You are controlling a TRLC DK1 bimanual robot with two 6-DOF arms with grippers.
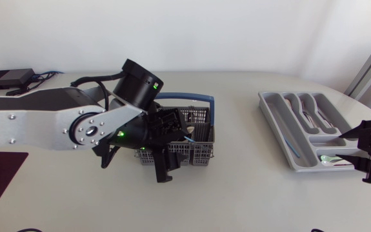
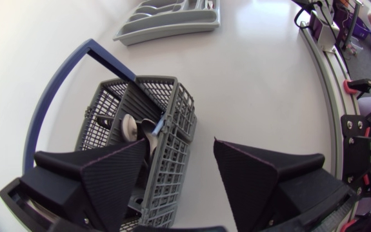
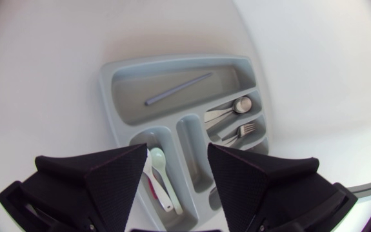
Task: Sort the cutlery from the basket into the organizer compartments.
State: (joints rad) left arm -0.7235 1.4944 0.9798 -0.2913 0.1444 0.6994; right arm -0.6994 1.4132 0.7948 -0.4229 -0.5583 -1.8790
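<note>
The left gripper (image 2: 182, 158) is held spread wide at the grey basket (image 2: 172, 103), nothing pinched. One finger is placed over the basket's compartments, the other outside its wall. Cutlery (image 2: 148, 129) is seen in the basket just ahead of the inner finger. The right gripper (image 3: 177, 161) is likewise spread, above the organizer (image 3: 108, 84) — a pale spoon (image 3: 161, 171) is seen between its fingers and a fork (image 3: 246, 131) ahead of them.
</note>
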